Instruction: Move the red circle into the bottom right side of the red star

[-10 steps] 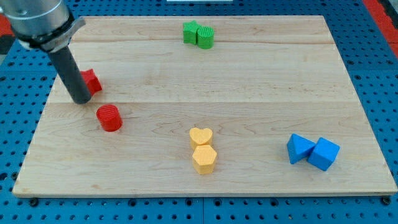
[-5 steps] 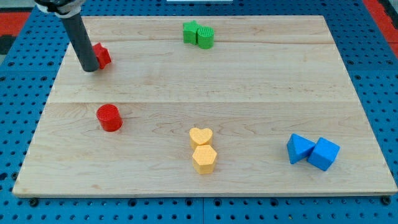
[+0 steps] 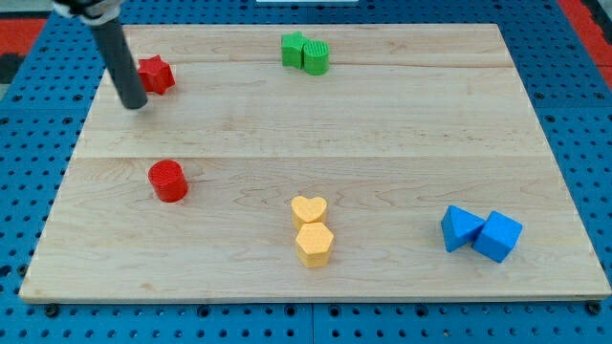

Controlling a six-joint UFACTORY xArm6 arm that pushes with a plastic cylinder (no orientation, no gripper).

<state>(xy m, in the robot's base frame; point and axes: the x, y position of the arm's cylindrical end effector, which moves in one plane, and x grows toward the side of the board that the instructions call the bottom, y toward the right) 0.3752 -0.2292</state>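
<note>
The red circle sits on the wooden board at the view's left, below the middle. The red star lies near the board's top left corner. My tip rests on the board just below and left of the red star, close to it, and well above the red circle.
A green star and a green circle touch at the top middle. A yellow heart sits above a yellow hexagon at the bottom middle. Two blue blocks lie at the bottom right.
The red star has moved up the board, from beside the left edge to near the top left corner. My tip went up with it and now sits slightly left of it.
</note>
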